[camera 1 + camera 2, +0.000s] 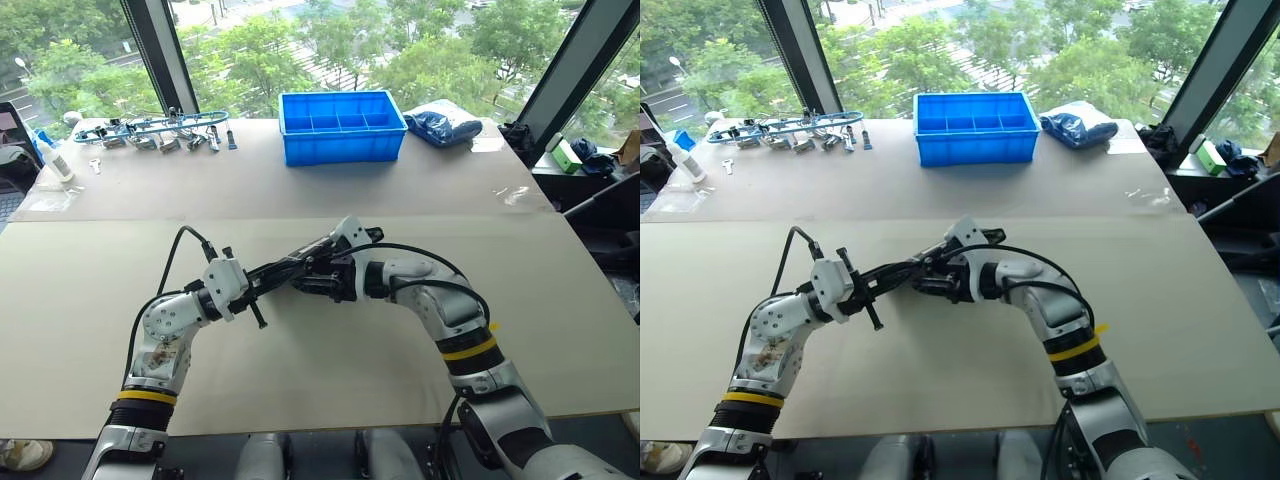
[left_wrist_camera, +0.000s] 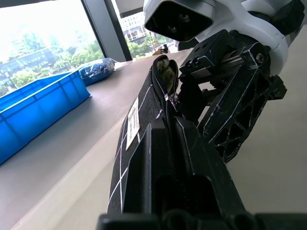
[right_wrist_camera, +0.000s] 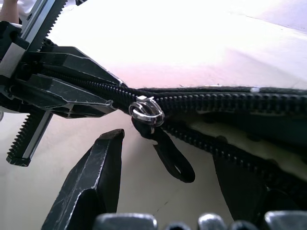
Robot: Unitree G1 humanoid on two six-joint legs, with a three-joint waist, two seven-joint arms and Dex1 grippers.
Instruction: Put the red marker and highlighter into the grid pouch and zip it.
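Observation:
The grid pouch [image 1: 300,263], black with thin white lines and a white label [image 2: 133,122], hangs above the table, held at one end. My left gripper [image 1: 268,280] is shut on that end. The zipper stands partly open, its slider [image 3: 147,109] near the left fingers [image 3: 67,91], the black pull tab [image 3: 169,155] hanging below. My right gripper [image 3: 165,187] is open, one finger [image 3: 91,182] on each side of the pull tab, not touching it. The red marker and the highlighter are out of view.
A blue compartment bin [image 1: 342,125] stands at the table's back middle, a blue bag [image 1: 443,127] to its right. Tools [image 1: 160,130] and a white bottle [image 1: 55,160] lie at the back left. A window runs behind.

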